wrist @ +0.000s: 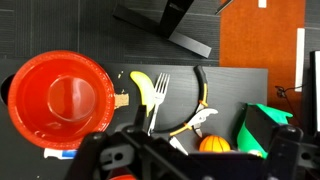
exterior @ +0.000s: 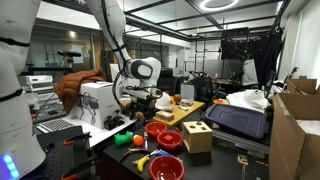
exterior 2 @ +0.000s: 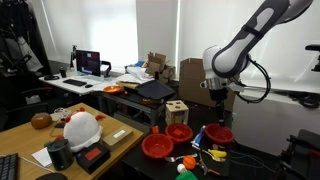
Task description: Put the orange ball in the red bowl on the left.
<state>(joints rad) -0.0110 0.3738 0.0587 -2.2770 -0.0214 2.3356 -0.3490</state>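
The orange ball (wrist: 213, 143) lies on the dark table beside a pair of pliers (wrist: 200, 118), low in the wrist view. It also shows as a small orange ball (exterior: 138, 140) next to a green object in an exterior view. A red bowl (wrist: 58, 95) sits at the left of the wrist view, and three red bowls (exterior 2: 155, 146) show in both exterior views. My gripper (wrist: 195, 165) hangs well above the table, open, with nothing between its fingers (wrist: 110, 155). Seen from outside, the gripper (exterior 2: 218, 100) is above the bowls.
A banana (wrist: 145, 92) and a fork (wrist: 158, 100) lie between the bowl and the pliers. A green object (wrist: 265, 125) is right of the ball. A wooden block box (exterior: 197, 135) and a black case (exterior: 240, 120) stand nearby. Cardboard boxes (exterior: 295, 135) sit at the side.
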